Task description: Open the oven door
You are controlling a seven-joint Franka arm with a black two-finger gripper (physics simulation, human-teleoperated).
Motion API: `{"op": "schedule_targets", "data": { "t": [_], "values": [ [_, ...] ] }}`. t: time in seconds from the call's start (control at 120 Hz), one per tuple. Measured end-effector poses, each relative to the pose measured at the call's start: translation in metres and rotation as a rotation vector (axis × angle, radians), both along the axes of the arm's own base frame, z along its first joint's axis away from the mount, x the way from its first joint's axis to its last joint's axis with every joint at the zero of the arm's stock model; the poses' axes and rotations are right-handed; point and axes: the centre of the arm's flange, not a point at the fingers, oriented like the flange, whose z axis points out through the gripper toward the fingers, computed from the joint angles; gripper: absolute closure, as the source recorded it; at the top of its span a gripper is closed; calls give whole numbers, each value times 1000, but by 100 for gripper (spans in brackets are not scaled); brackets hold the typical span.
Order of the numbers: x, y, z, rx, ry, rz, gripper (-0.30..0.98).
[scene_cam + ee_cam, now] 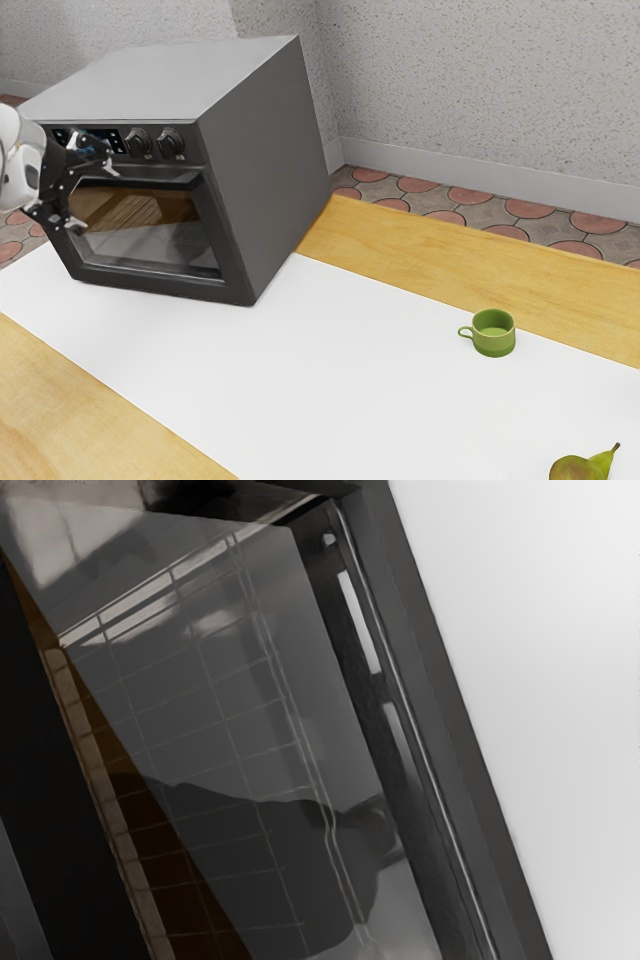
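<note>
My gripper [95, 198] is at the exterior view's left, in front of the oven door [150, 278]. Its two fingers stand wide apart, one higher near the control panel and one lower by the glass. The door handle [160, 180] runs along the door's upper edge, close to the fingers; whether they touch it I cannot tell. The door looks closed. From the wrist view, the door glass [230, 740] lies below my hand, with racks behind it and a dark reflection on it. A dark bar [50, 810], apparently the handle, runs beside the glass.
The oven body [265, 170] stands on a white-covered table [300, 380] with wooden edges. Two knobs are on its front panel [190, 140]. A green mug [494, 334] and a pear [580, 468] lie farther toward the exterior view's right. Behind is a speckled wall [480, 90].
</note>
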Motion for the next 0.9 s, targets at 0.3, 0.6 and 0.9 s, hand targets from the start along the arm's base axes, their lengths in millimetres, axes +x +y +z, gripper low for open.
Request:
{"op": "schedule_targets", "data": {
  "t": [0.3, 0.6, 0.9],
  "values": [
    [-197, -417, 250, 622, -252, -413, 7],
    [92, -186, 80, -354, 341, 341, 1],
    [117, -230, 17, -413, 476, 820, 0]
  ]
}}
